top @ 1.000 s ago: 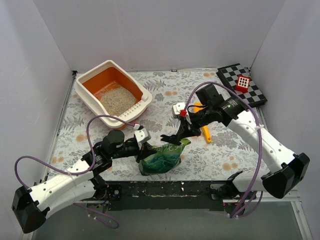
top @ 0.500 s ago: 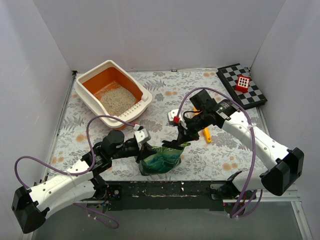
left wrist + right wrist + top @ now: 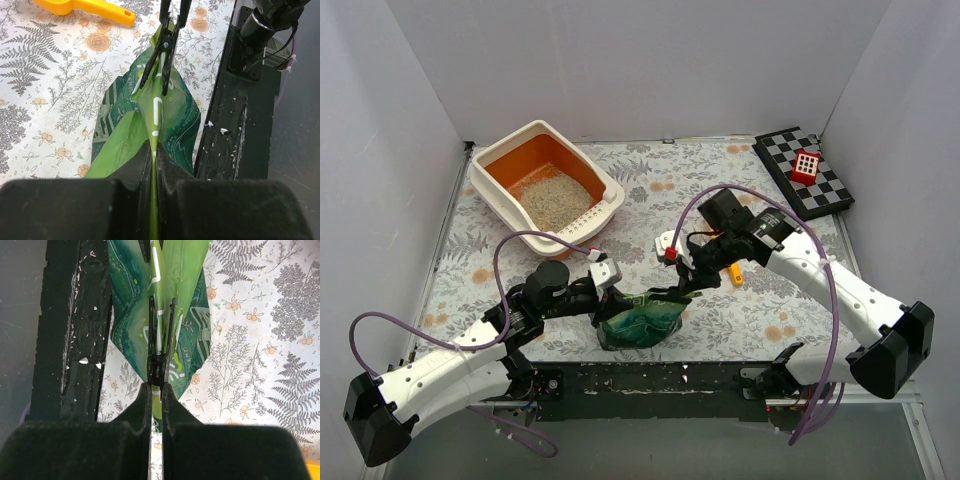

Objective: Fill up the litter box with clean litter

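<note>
The litter box (image 3: 608, 184) stands at the back left, with clean litter (image 3: 558, 198) in its orange basin. A glossy green bag (image 3: 640, 322) stands at the table's near edge. My left gripper (image 3: 612, 298) is shut on the left end of the bag's top edge (image 3: 154, 115). A black clip (image 3: 162, 60) sits on that edge further along. My right gripper (image 3: 675, 287) is shut on the clip's handles (image 3: 159, 375), above the bag (image 3: 182, 300). My left fingertips (image 3: 142, 160) pinch the green film flat.
A yellow scoop (image 3: 733, 270) lies right of the bag, partly behind the right arm, and shows in the left wrist view (image 3: 85, 6). A checkerboard (image 3: 830, 190) with a red block (image 3: 807, 165) lies at the back right. The black base plate (image 3: 660, 380) carries scattered granules.
My right gripper has moved down with the clip. The bag's top edge sits lower and more bunched. The left arm has hardly moved.
</note>
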Robot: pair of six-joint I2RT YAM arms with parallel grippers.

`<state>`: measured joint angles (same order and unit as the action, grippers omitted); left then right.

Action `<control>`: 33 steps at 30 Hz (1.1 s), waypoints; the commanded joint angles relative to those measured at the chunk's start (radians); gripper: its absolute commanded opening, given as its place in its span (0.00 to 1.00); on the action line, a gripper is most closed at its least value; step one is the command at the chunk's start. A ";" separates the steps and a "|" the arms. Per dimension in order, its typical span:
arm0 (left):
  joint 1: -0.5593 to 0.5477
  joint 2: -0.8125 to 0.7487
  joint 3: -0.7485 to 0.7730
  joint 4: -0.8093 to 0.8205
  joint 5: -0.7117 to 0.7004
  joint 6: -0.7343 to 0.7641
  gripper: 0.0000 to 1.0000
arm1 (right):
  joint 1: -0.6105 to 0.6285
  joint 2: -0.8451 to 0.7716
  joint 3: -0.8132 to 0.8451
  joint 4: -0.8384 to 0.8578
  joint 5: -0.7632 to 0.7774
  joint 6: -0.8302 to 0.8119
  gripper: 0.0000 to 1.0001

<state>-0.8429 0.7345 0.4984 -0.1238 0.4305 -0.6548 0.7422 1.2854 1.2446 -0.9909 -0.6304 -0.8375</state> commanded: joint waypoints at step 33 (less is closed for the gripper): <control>0.002 -0.006 0.029 0.000 -0.154 -0.015 0.03 | 0.075 -0.003 0.318 0.112 0.493 0.648 0.95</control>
<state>-0.8436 0.7273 0.4980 -0.1349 0.3897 -0.6590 0.8139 1.2980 1.4464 -0.9489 -0.3370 -0.4637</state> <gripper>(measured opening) 0.034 0.944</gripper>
